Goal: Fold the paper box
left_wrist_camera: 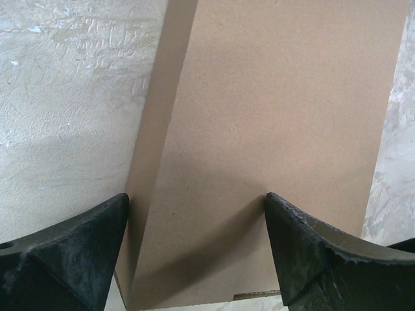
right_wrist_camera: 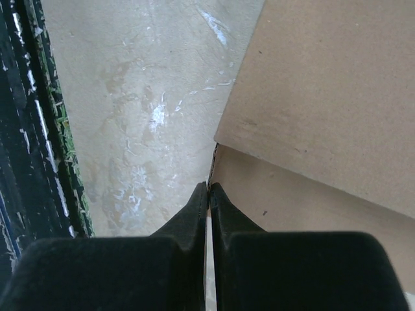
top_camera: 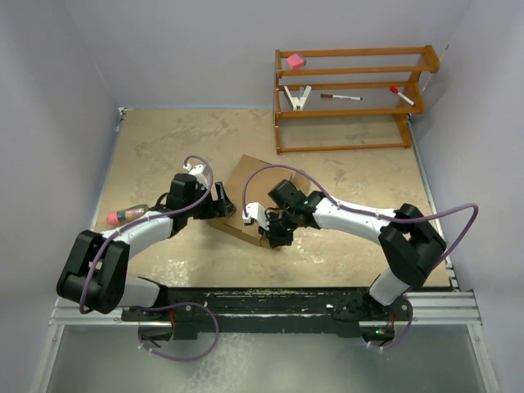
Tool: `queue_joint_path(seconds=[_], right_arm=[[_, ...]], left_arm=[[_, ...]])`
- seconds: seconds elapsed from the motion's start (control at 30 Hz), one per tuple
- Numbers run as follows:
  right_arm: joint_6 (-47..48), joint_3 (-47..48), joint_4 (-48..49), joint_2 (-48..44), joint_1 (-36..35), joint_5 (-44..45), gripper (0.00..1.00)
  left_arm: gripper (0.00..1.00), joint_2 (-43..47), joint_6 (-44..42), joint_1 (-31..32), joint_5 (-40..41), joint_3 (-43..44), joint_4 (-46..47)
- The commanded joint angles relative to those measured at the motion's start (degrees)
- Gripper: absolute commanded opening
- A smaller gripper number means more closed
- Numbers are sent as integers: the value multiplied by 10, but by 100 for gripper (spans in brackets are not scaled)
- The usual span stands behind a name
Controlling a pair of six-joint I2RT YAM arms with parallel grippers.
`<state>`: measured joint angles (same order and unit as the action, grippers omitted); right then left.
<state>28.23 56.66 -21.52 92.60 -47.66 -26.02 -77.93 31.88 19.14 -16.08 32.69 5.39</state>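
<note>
The paper box is plain brown cardboard, lying mid-table between the two arms. My left gripper is at its left side, open. In the left wrist view the fingers stand wide apart with the box's flat top panel between and beyond them. My right gripper is at the box's near right corner. In the right wrist view it is shut, with a thin cardboard wall edge running in between the fingertips. The box's top panel lies to the right.
A wooden rack stands at the back right, holding a pink block, a white clip and markers. A pink-tipped object lies by the left arm. Walls close both sides. A black rail runs along the near edge.
</note>
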Motion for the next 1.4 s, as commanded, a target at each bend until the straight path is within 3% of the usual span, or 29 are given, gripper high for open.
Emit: queue_joint_path(seconds=[0.0,0.33,0.9,1.37], right_arm=[[-40,28,100,-27,15,8,0],[-14,16,99,-48,38,41,0],[-49,31,102,14,-2,19,0],[-52,25,120,10,-4,-4,0]], left_arm=[[86,-7,4,6,-30,9,-9],[86,18,21,7,-12,1,-20],[86,-5,93,68,85,-2,-14],[83,-2,98,73,96,-4,-11]])
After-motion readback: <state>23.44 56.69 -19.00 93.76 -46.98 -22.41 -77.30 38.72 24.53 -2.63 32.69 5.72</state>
